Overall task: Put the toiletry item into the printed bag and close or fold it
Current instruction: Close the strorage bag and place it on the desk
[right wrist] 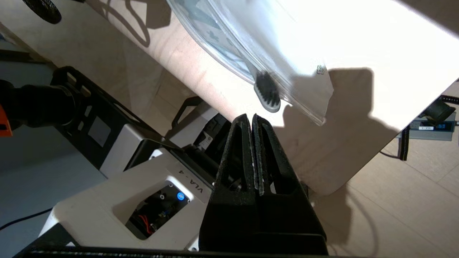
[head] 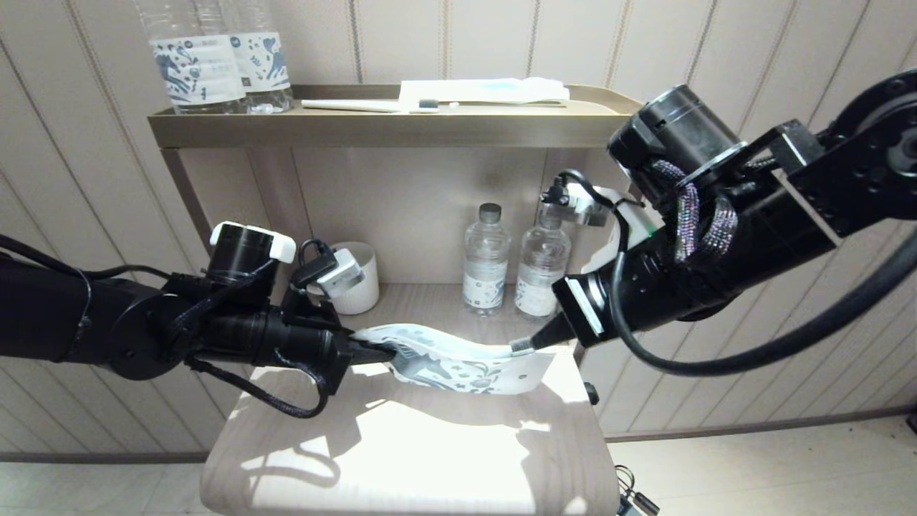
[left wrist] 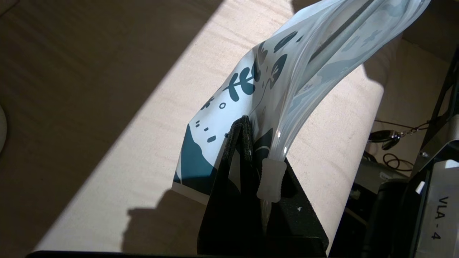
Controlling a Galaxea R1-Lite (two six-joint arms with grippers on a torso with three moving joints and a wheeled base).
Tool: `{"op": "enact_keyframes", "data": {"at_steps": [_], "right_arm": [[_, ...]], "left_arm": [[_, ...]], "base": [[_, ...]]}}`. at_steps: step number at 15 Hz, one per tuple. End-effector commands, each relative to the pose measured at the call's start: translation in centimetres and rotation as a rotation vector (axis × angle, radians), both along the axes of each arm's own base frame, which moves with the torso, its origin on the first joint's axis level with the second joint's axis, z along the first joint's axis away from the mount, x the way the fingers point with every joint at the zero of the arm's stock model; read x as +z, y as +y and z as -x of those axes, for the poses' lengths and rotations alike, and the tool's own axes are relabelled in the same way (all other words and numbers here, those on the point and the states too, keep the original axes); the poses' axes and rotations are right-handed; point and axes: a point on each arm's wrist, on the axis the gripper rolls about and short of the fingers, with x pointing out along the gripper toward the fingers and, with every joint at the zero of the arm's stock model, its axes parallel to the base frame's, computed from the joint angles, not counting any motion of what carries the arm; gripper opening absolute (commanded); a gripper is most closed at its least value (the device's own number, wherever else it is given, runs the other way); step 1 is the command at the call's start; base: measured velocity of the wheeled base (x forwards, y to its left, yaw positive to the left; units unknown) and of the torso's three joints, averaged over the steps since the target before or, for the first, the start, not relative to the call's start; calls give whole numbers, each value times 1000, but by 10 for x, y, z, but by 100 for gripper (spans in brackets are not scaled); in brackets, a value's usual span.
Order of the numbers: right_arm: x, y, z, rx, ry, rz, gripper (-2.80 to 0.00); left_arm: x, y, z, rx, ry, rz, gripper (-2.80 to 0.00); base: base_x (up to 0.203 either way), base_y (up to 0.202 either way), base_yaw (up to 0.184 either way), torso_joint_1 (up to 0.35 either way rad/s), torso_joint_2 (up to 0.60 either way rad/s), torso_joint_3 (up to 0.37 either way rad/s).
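Note:
The printed bag [head: 458, 367] hangs just above the light wooden table [head: 408, 459], stretched between my two grippers. My left gripper [head: 374, 351] is shut on the bag's left end [left wrist: 229, 107], right beside the white zip slider [left wrist: 271, 179]. The toiletry item lies inside the bag. Its thin handle [left wrist: 337, 32] shows through the plastic, and its dark bristle head [right wrist: 267, 91] pokes out at the bag's right end [right wrist: 251, 46]. My right gripper [right wrist: 252, 116] is shut on nothing, its tips a short way from that bristle head and at the bag's right edge [head: 526, 346].
The back of the table holds a white cup [head: 358, 276] and two clear bottles [head: 486, 261]. The top tray [head: 372, 129] carries labelled bottles [head: 215, 64], a white toothbrush [head: 372, 105] and a flat packet [head: 487, 89]. The robot's base [right wrist: 118, 186] sits below the table's front edge.

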Motion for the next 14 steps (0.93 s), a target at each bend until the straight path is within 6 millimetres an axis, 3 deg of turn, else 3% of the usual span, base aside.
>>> {"op": "enact_keyframes", "data": {"at_steps": [1,9,14], "right_arm": [[-3,-1,4,7,16,9,-280],[-14,0,2,8,43,29,-280],[-28,9,-12,5,77,52,-280]], "left_arm": [[0,0,0,-4,-2,2,-280],[0,0,-1,-5,-2,2,-280],[0,0,-1,-5,-1,2,-280]], "base": [[0,0,0,0,0,0],[0,0,0,0,0,0],[0,0,0,0,0,0]]}}
